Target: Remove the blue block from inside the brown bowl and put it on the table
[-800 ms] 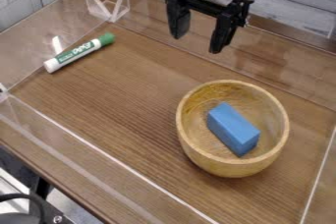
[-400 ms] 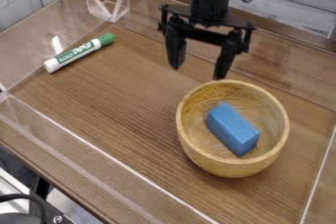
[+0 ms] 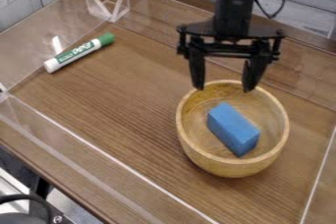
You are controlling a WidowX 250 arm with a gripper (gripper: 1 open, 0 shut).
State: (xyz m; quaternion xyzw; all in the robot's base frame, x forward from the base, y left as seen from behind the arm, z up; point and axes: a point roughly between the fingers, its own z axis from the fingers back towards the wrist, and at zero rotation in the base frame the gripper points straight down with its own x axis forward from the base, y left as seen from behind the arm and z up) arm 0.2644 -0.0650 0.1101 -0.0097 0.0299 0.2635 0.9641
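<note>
A light-blue block (image 3: 233, 129) lies inside the tan wooden bowl (image 3: 197, 144) at the right of the dark wood-grain table (image 3: 105, 100). My black gripper (image 3: 229, 77) hangs pointing down over the bowl's far rim, just behind the block. Its two fingers are spread wide with nothing between them. The block is fully visible and untouched.
A green-and-white marker (image 3: 78, 52) lies at the left of the table. Low clear acrylic walls (image 3: 39, 31) edge the tabletop, with a folded clear piece (image 3: 105, 5) at the back left.
The gripper has come from the back of the table toward the camera and downward, ending above the bowl's far rim. It stayed open. Block and bowl have not moved.
</note>
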